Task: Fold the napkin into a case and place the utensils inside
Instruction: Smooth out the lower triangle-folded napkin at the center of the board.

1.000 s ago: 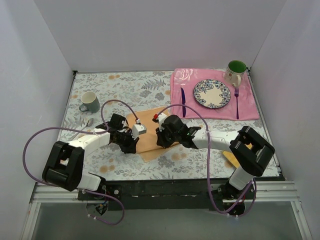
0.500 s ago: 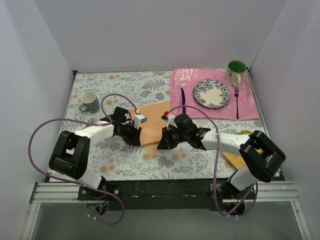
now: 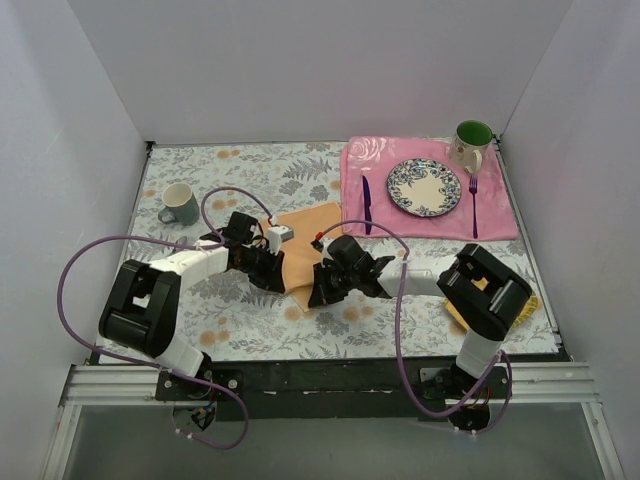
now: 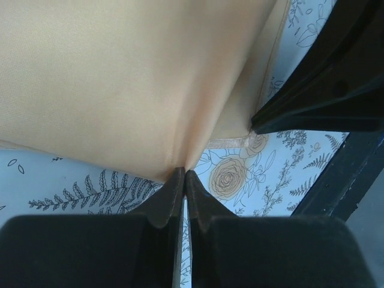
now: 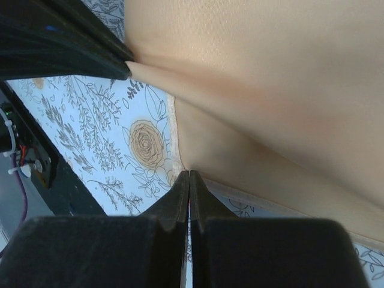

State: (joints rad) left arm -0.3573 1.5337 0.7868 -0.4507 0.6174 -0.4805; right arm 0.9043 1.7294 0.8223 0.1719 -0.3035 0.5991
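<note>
Peach napkin (image 4: 138,78) between left gripper's (image 4: 183,175) 2 fingertips (floral table (image 4: 228,178) below)

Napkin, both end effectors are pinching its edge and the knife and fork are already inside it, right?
Not quite. The left end effector and right end effector do pinch the napkin, but the knife and fork lie on the placemat, either side of the plate; the top view shows it.
</note>
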